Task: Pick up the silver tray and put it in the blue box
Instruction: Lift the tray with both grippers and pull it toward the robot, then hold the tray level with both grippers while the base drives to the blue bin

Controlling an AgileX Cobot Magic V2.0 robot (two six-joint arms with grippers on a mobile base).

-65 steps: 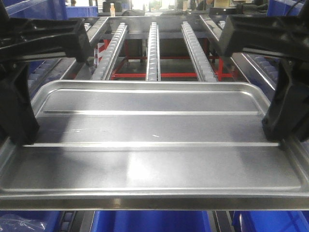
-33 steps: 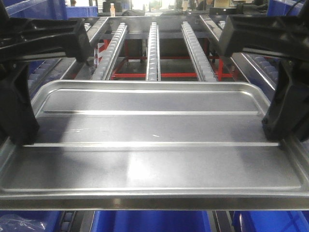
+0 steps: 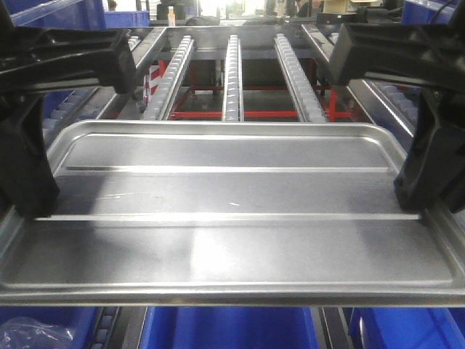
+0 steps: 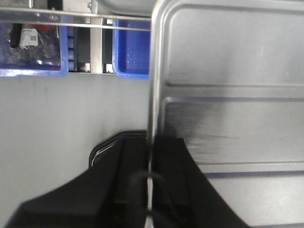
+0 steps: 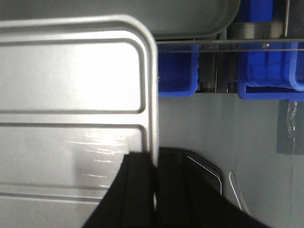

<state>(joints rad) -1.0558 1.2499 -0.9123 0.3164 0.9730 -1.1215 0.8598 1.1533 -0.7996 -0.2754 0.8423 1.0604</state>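
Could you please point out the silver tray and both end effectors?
silver tray (image 3: 232,193): front view, centre of its floor.
left end effector (image 4: 151,143): left wrist view, between fingertips at tray rim.
right end effector (image 5: 154,159): right wrist view, between fingertips at tray rim.

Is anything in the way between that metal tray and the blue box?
Nothing visible does. The left gripper and right gripper clamp the silver tray at its ends; the blue box shows just under its near rim.

no text is legible; the white label (image 4: 29,35) is blurred.
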